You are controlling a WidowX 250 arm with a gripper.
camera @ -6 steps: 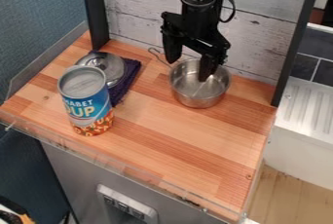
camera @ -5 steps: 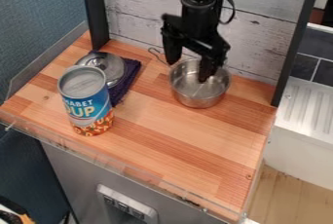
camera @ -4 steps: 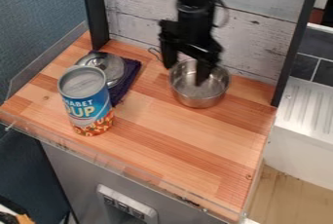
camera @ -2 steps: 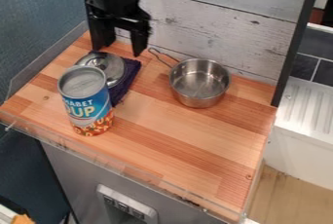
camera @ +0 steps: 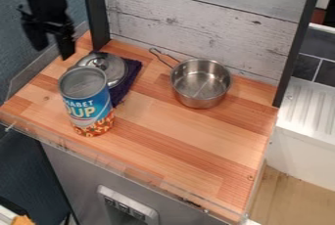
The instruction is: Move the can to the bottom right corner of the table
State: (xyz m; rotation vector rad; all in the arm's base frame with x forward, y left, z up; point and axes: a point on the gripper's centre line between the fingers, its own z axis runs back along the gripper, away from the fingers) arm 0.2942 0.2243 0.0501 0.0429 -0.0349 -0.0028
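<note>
The black gripper (camera: pixel 54 53) hangs at the upper left, over the table's back left edge, above and behind the can. Its two fingers are spread apart, with nothing between them. A blue soup can (camera: pixel 87 102) with an orange lower band stands upright on the left part of the wooden table (camera: pixel 190 136), apart from the gripper. The bottom right corner of the table (camera: pixel 229 200) lies far across the wood from the can.
A metal pot (camera: pixel 202 84) with its handle toward the back left stands at the back right. Behind the can, a metal lid (camera: pixel 110 67) rests on a dark purple cloth (camera: pixel 128 83). Clear low edging runs along the table's left and front sides.
From above the pot, the gripper has swung left across the back of the table to the upper left. The can, pot, lid and cloth have stayed in place.
</note>
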